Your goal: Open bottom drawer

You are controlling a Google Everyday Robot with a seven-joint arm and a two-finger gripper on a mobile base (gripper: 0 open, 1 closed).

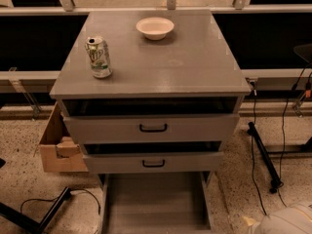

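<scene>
At the bottom centre of the frame, the bottom drawer [155, 204] stood pulled far out from the grey cabinet [161, 62], its plain grey inside showing. Only a white arm part [287, 222] showed at lower right. The gripper lay outside the frame, so I cannot tell its state.

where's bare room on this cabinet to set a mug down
The cabinet top is bare across its right half and front edge, right of the can and in front of the bowl. The bottom drawer, pulled out, shows a bare floor. Tightest: back left, between can and bowl. The gripper is out of view; white robot casing sits lower right.
</scene>
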